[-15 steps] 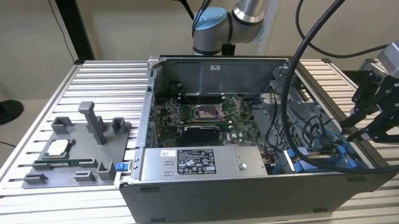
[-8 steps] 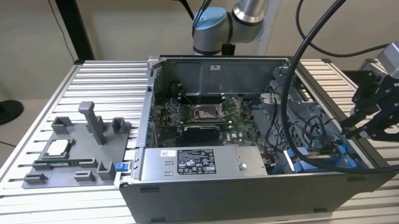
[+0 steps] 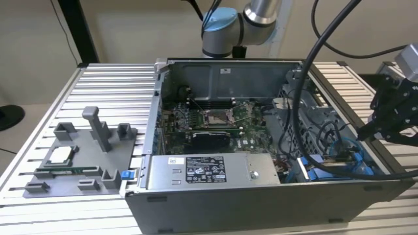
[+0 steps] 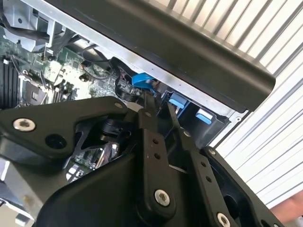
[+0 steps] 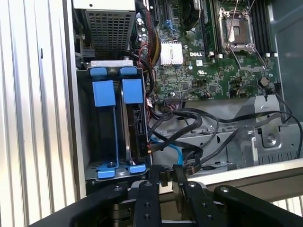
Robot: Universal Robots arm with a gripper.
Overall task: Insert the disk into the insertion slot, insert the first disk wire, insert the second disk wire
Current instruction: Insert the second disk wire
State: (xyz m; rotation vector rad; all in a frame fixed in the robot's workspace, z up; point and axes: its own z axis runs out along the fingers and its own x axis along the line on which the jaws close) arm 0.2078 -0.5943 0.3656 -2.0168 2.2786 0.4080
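1. The open computer case (image 3: 248, 203) is laid on its side on the slatted bench (image 3: 111, 81), so that its boards and bays can be reached from above.
2. The pincer (image 5: 166, 171) is held over the case edge just beside the insertion slot (image 5: 109, 63). In the first wrist view, this lines the camera up along the slot's blue rails.
3. The jaws are set fully open, and nothing is seen between them in both wrist views. The pincer is therefore judged to be empty.
4. The disk (image 5: 138, 124) is seen edge-on inside the slot, clipped in its blue carrier, with the blue latch tabs (image 5: 137, 168) at the near end. It is judged to be seated, so the first step is taken as done.
5. The exposed edge of the disk is turned toward the motherboard (image 5: 208, 61), where the cabling lies, so that wires can be brought to it.
6. A blue wire (image 5: 176, 152) and a bundle of black wires (image 5: 189, 123) are lying loose just beside the disk. Whether either is plugged in cannot be told.
7. In the second wrist view the pincer is nearest a blue plastic part (image 4: 142, 80). Contact cannot be confirmed.
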